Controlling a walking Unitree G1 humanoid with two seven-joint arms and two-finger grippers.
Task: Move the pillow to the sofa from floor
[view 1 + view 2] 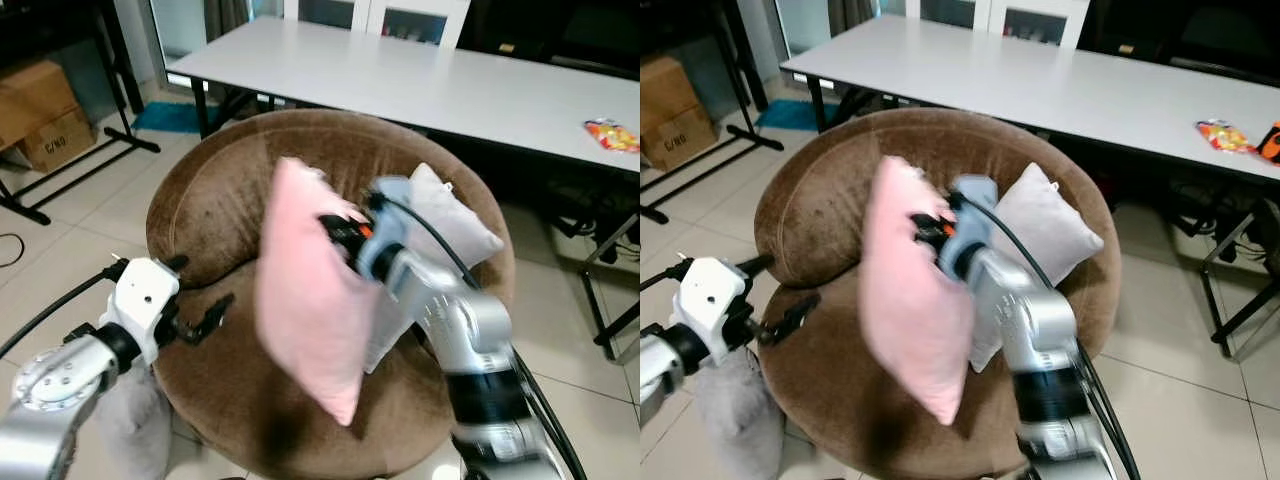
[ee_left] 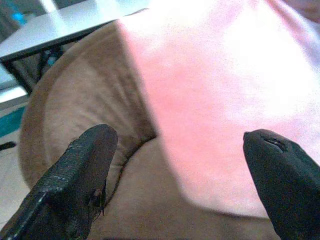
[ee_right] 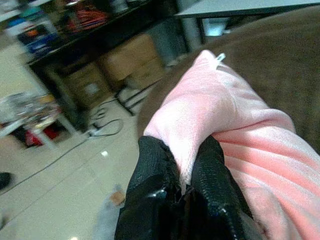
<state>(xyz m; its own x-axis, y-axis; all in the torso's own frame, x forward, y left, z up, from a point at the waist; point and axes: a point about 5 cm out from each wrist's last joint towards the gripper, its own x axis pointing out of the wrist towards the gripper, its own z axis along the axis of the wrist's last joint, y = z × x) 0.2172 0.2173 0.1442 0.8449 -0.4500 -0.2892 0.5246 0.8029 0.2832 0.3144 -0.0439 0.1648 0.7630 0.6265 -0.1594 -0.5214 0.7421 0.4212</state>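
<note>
We hold the pink pillow (image 1: 310, 320) in the right gripper (image 3: 182, 172), whose fingers (image 3: 150, 175) are pinched shut on a fold of fabric near one upper edge of the cushion. The pillow hangs clear of the floor, suspended over the seat of the round brown sofa (image 1: 215, 190). Its long axis runs close to vertical, tilted slightly, with the lower corner pointing down toward the seat cushion. We cannot tell whether that corner touches the seat; it appears just above it.

The relation that governs the coming move is this: the pillow hangs below and to the left of the right fingers, directly above the seat, so we judge that lowering and releasing will drop it onto the sofa rather than the floor. A white pillow (image 1: 450, 225) leans against the backrest just behind the right arm; the pink pillow would land in front of it.

The left gripper (image 1: 205, 322) sits near the front left edge of the seat, its fingers (image 2: 82, 170) spread apart and empty, aimed toward the pink pillow's broad face but apart from it. The right arm is the working arm; the left is near enough to steady the cushion if it tips. A grey desk (image 1: 420, 85) stands behind the sofa.
</note>
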